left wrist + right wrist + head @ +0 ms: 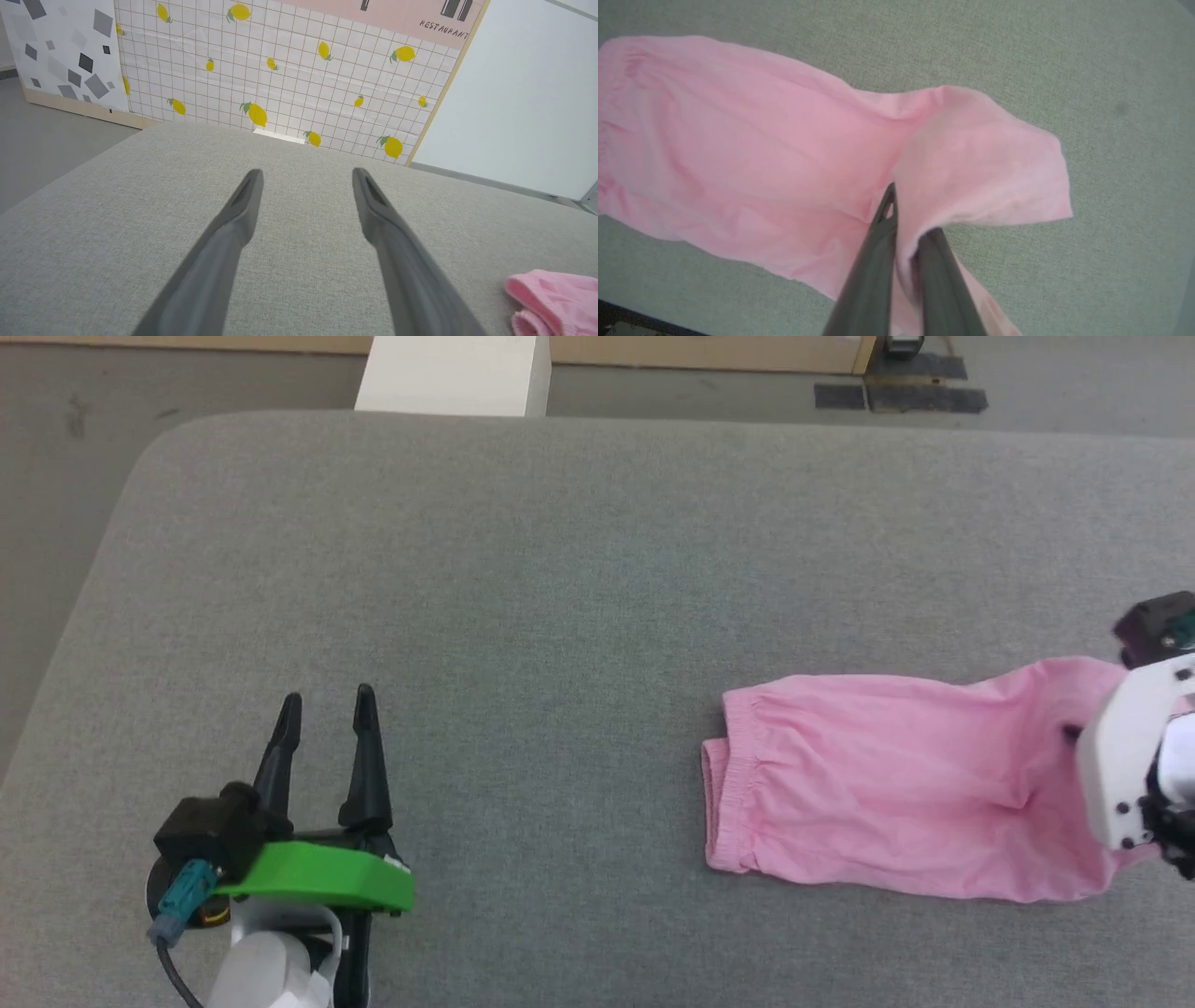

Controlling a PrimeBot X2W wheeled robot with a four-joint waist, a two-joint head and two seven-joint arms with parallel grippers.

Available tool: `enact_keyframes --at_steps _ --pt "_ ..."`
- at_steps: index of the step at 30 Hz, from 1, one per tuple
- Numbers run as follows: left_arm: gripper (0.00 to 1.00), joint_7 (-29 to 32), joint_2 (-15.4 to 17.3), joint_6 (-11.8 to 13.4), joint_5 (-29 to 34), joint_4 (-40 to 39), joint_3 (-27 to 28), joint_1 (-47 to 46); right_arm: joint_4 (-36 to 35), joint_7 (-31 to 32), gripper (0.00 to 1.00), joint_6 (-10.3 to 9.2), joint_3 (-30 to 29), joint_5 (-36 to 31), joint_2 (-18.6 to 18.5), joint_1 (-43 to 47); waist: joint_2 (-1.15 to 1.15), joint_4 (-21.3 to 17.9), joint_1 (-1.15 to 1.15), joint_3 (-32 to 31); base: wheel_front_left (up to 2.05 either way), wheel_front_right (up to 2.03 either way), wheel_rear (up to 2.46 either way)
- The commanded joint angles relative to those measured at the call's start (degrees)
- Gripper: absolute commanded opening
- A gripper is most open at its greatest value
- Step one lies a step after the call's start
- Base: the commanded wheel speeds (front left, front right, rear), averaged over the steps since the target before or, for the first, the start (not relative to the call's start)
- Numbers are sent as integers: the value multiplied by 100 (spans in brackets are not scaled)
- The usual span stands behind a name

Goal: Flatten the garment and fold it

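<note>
Well to the left of the garment (pixel 887 784), the left gripper (pixel 328 694) is sitting over the grey table (pixel 560 569), its jaws standing moderately apart with nothing between them and its fingers running roughly parallel to the garment's waistband edge. The garment, a pair of pink shorts, is lying stretched sideways on the table, its gathered waistband forming the end nearer the left gripper and doubling over at the near corner. At the garment's opposite, right end, the right gripper (pixel 906 219) is pinching a fold of the pink cloth, its jaws pressing narrowly together on it. That end is rising off the table in a peaked flap, while the rest is lying fairly flat with soft creases
</note>
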Motion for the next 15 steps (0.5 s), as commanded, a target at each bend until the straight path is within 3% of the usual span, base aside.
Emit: enact_keyframes --at_steps 1,7,15 --pt "100 -27 -20 -5 4 -6 31 100 -267 142 0 -9 80 75 47 106 0 -14 0 -59 0 0 0" --pt "100 -27 -26 -12 17 10 7 146 -975 446 0 -9 621 210 326 168 0 9 0 -62 0 0 0" --pt "100 -27 -35 -10 6 71 -70 93 -575 234 0 -9 1433 219 817 -149 0 119 0 25 0 0 0"
